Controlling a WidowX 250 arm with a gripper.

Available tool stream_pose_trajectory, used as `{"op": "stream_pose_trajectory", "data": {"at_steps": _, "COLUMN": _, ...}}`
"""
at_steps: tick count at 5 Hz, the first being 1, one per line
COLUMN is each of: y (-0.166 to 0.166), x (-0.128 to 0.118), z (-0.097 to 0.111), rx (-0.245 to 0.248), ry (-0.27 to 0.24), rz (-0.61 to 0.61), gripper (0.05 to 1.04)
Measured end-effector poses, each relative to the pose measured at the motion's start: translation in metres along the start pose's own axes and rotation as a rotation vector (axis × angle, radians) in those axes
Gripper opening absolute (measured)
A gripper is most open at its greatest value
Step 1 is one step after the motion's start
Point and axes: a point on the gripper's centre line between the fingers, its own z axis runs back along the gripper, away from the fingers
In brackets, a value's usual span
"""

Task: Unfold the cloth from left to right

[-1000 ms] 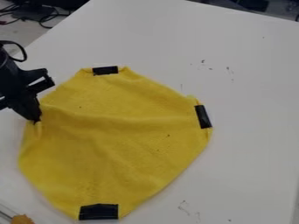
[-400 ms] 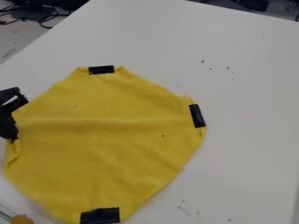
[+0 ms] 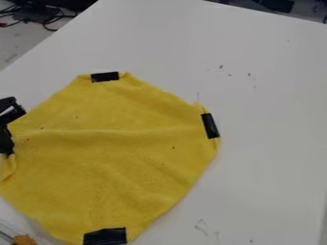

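And here's the pincer (image 3: pixel 7 151), right at the camera view's left edge, black and angled downward, grasping the side of the yellow cloth (image 3: pixel 115 158) nearest to it! The fabric bunches into a small fold just below the pincer's tips, a neat little pucker there. From that grip the cloth spreads out broad and roughly rounded, lying across the white desk (image 3: pixel 275 158) to the right of the pincer, and reaching both above and below it in view. Look at that low ridge, running from beside the pincer almost straight across to the far side!

Three black patches dress the rim: one up and to the right of the pincer (image 3: pixel 104 76), one well across to its right (image 3: pixel 210 126), and one down below and to its right (image 3: pixel 105 236). A few dark specks dot the fabric too. Down below the pincer, near the bottom corner, sits a small orange-brown object (image 3: pixel 24 239), cut off by the view's edge. Way up above the pincer, past the desk's edge, there's a tangle of dark cables (image 3: pixel 48 21). And out to the right, beyond the cloth, faint dark marks (image 3: pixel 222 67) on the desktop!
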Motion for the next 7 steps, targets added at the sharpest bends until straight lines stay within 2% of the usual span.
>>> {"op": "stream_pose_trajectory", "data": {"at_steps": 1, "y": 0.008, "x": -0.001, "z": -0.006, "rx": 0.011, "ry": 0.010, "rz": -0.016, "gripper": 0.221}}
{"op": "stream_pose_trajectory", "data": {"at_steps": 2, "y": 0.015, "x": -0.002, "z": -0.005, "rx": 0.053, "ry": 0.014, "rz": -0.024, "gripper": 0.478}}
{"op": "stream_pose_trajectory", "data": {"at_steps": 3, "y": 0.020, "x": 0.004, "z": 0.004, "rx": 0.096, "ry": -0.005, "rz": -0.037, "gripper": 0.786}}
{"op": "stream_pose_trajectory", "data": {"at_steps": 4, "y": 0.020, "x": 0.007, "z": 0.007, "rx": 0.129, "ry": 0.007, "rz": -0.042, "gripper": 0.999}}
{"op": "stream_pose_trajectory", "data": {"at_steps": 6, "y": 0.020, "x": 0.019, "z": 0.018, "rx": 0.182, "ry": 0.001, "rz": -0.078, "gripper": 0.999}}
{"op": "stream_pose_trajectory", "data": {"at_steps": 7, "y": -0.002, "x": 0.022, "z": 0.017, "rx": 0.165, "ry": -0.009, "rz": -0.139, "gripper": 0.999}}
